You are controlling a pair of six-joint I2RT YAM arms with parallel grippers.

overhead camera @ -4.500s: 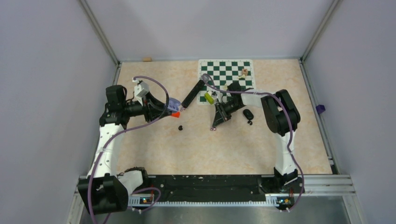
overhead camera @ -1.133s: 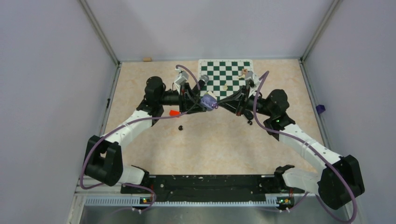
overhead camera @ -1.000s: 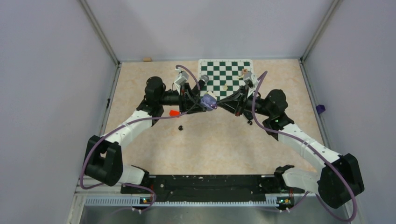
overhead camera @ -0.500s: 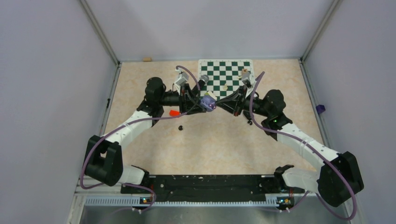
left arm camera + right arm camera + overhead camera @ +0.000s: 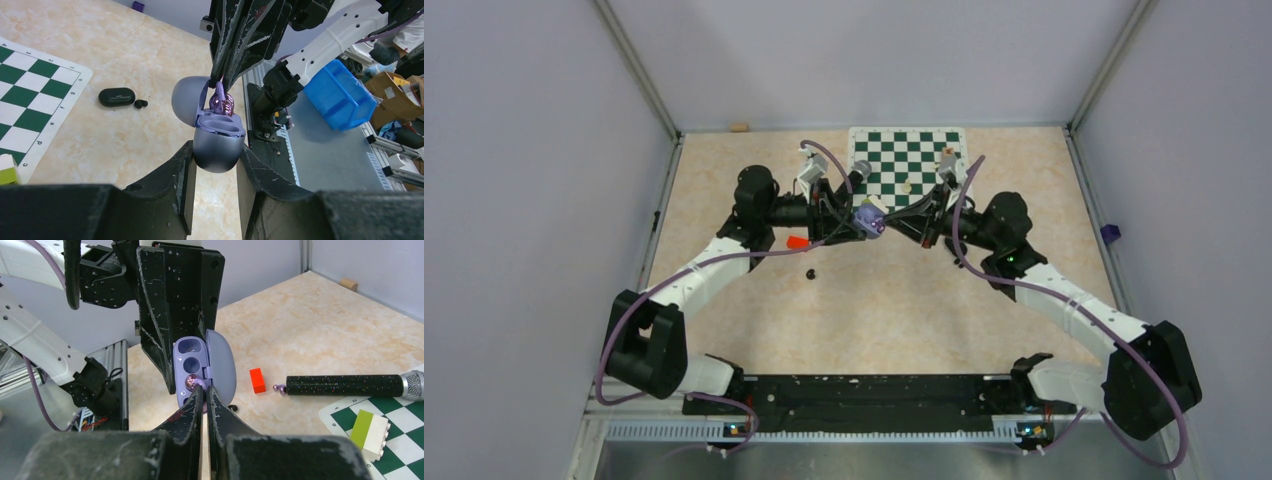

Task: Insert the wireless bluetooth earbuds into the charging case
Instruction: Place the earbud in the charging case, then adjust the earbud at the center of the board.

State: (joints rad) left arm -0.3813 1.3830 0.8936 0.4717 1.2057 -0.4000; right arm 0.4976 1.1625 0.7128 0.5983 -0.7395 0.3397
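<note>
While my left gripper clamps the charging case by its rounded lower half and holds it in the air above the table, my right gripper is closed on the purple earbud and has it at the open mouth of the case. I judge that the step in hand is seating this bud in its recess.

The bud touches or nearly touches the inner tray; I cannot tell if it is already in. For the next move I would press it sideways into the recess with a very small travel, keep the left arm steady, and open the right fingers only after the bud sits flat.

The case is pale lavender and smooth, and its lid is swung fully open. The bud is tiny, glossy and metallic purple, so it may slip. One black earbud lies alone on the table, well apart.
</note>
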